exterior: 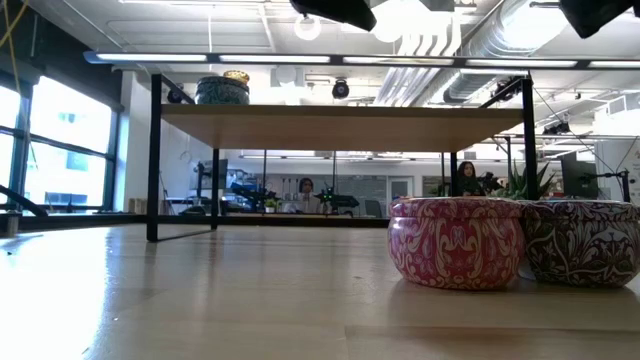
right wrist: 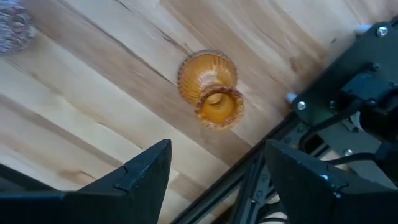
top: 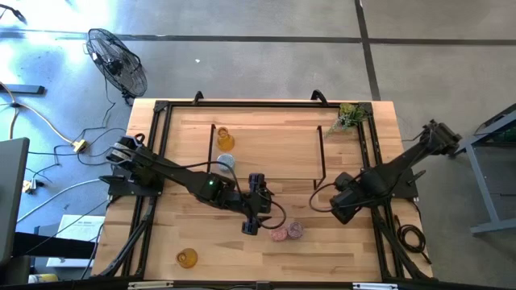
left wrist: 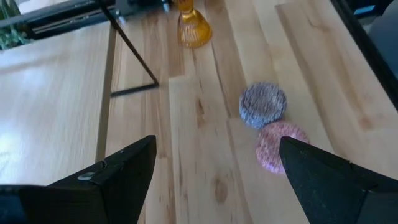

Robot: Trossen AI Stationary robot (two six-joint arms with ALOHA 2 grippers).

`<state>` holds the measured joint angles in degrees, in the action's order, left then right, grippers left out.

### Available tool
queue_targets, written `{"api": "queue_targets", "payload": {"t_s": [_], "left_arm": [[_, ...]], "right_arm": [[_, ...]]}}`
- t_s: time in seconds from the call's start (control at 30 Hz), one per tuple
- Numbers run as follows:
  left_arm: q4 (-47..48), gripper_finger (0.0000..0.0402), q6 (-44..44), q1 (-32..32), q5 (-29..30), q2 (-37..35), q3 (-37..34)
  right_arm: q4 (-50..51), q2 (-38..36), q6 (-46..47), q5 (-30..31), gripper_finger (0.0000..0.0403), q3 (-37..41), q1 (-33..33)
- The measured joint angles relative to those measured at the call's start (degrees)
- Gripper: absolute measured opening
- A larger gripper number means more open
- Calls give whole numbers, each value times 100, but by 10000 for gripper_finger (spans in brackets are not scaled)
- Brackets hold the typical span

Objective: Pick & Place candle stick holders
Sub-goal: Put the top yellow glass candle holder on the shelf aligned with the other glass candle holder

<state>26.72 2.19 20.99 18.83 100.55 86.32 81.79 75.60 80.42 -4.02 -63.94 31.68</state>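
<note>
Wooden planks [top: 266, 145] carry a black shelf frame [top: 322, 157] at the far middle. We see our left gripper [top: 251, 216] hanging open and empty just left of the pink holder [top: 279, 234] and purple holder [top: 296, 230], likely lined up to take one. Our right gripper [right wrist: 214, 171] hangs open and empty over an amber holder [right wrist: 210, 89]. Another amber holder [top: 187, 258] stands near left, a third [top: 224, 138] far left beside the blue holder [top: 226, 162].

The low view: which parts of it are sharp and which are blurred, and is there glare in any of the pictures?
In the low view the pink holder and the purple holder are sharp, while the near wood is soft and the ceiling lamps are washed out. In the left wrist view both holders look slightly blurred. In the high view the floor at the left is bright with glare.
</note>
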Motion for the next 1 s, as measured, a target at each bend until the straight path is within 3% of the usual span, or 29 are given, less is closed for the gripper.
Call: {"api": "queue_targets", "payload": {"t_s": [0.53, 1.0], "left_arm": [[33, 335, 132, 0, -38, 20, -2], [2, 335, 129, 0, -39, 20, -4]], "right_arm": [[-53, 271, -441, 367, 256, -2, 413], [-528, 268, -818, 90, 255, 718, 507]]}}
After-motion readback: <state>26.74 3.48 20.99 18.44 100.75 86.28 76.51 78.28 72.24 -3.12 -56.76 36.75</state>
